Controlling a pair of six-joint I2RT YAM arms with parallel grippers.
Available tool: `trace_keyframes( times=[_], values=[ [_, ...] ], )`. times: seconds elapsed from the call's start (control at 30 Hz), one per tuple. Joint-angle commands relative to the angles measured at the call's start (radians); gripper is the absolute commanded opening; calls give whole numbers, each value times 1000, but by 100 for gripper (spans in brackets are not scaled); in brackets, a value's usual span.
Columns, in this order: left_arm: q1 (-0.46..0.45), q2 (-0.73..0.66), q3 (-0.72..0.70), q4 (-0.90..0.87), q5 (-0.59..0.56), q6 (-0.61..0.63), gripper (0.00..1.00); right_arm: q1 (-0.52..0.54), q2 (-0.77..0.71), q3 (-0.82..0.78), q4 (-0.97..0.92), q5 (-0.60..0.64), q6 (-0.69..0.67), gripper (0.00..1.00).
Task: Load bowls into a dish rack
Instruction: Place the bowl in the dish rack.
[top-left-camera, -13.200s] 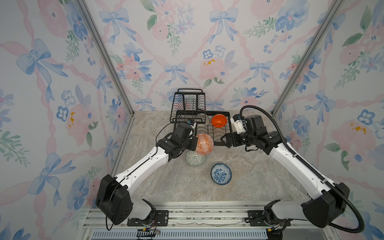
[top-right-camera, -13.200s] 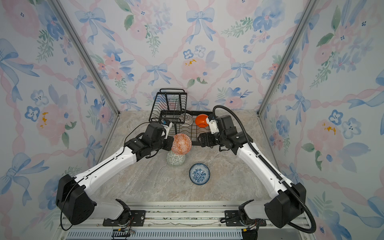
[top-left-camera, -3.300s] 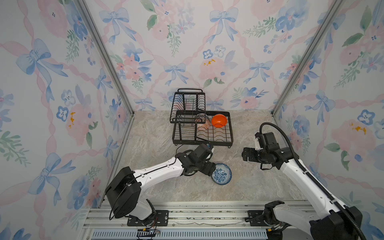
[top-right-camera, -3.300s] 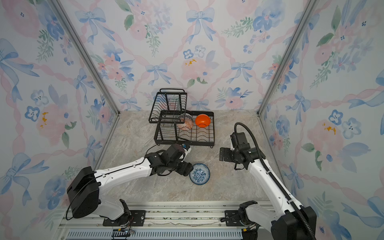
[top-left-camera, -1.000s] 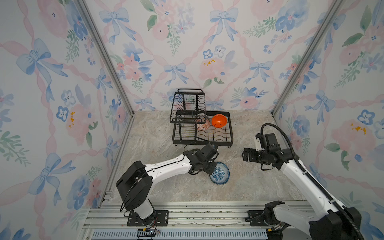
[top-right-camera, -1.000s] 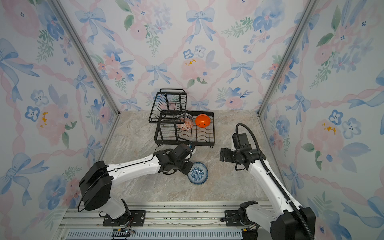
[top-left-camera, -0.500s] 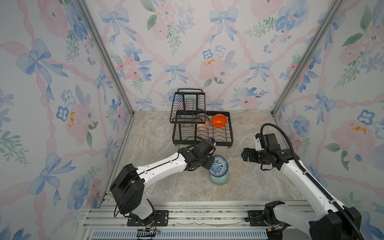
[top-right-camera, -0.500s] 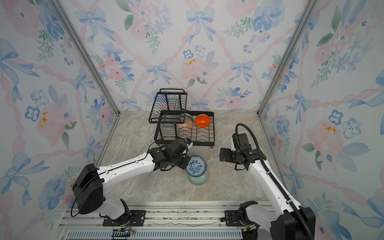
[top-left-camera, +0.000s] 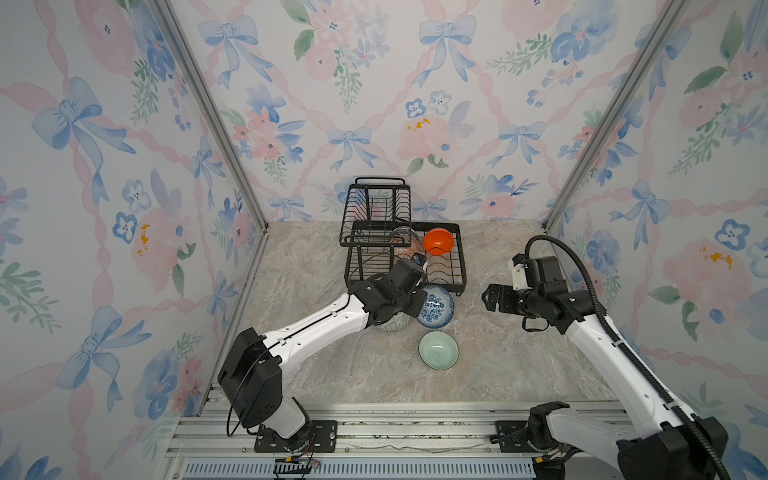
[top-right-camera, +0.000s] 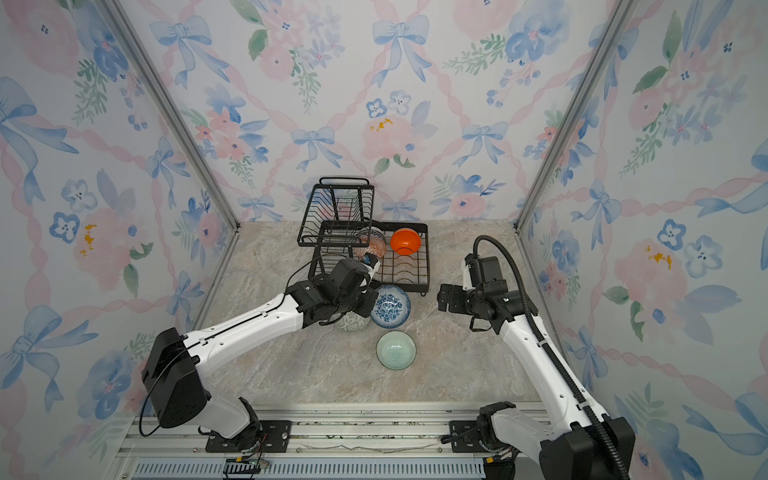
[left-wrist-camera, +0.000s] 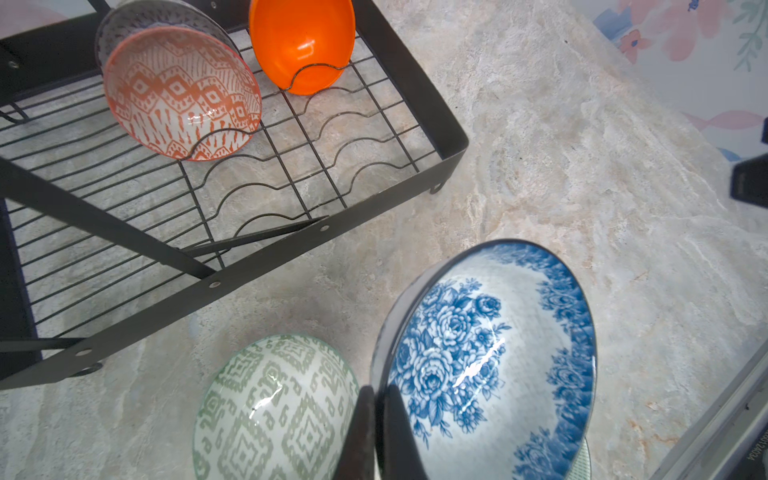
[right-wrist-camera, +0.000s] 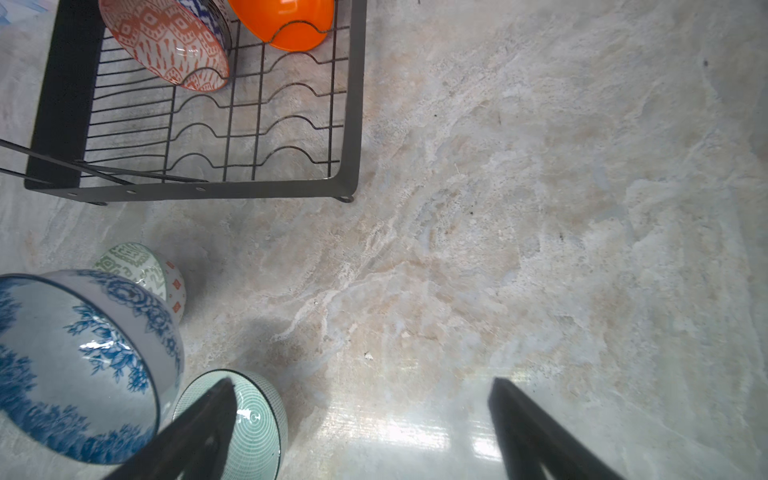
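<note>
My left gripper (left-wrist-camera: 376, 395) is shut on the rim of the blue-and-white floral bowl (left-wrist-camera: 490, 357), which hangs tilted above the table just in front of the dish rack (top-left-camera: 462, 266). In both top views this bowl (top-left-camera: 435, 306) (top-right-camera: 390, 306) sits beside the left wrist. Three bowls stand in the rack's lower tray: an orange one (top-left-camera: 438, 241), an orange-and-white geometric one (left-wrist-camera: 178, 95) and a dark-patterned one behind it. A pale green bowl (top-left-camera: 438, 350) rests upright on the table. My right gripper (right-wrist-camera: 361, 395) is open and holds nothing, hovering to the right of the bowls.
A green-and-white patterned bowl (left-wrist-camera: 274, 407) sits on the table under the left wrist. The rack's raised basket (top-left-camera: 378, 208) stands at the back left of the tray. Wavy slots nearest the front wall (right-wrist-camera: 257, 137) hold nothing.
The left gripper has lifted the blue floral bowl off the pale green bowl and carried it back toward the rack. The right arm has moved slightly toward the back.
</note>
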Motion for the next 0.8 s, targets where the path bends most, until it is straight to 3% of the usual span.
trace_keyframes(
  times=[0.0, 0.53, 0.77],
  values=[
    [19, -37, 39, 82, -26, 15, 0, 8, 35, 48, 32, -51, 14, 97],
    [29, 48, 104, 176, 16, 16, 0, 147, 198, 178, 145, -73, 71, 100],
    [36, 70, 117, 189, 35, 21, 0, 157, 230, 190, 161, -93, 74, 89]
  ],
)
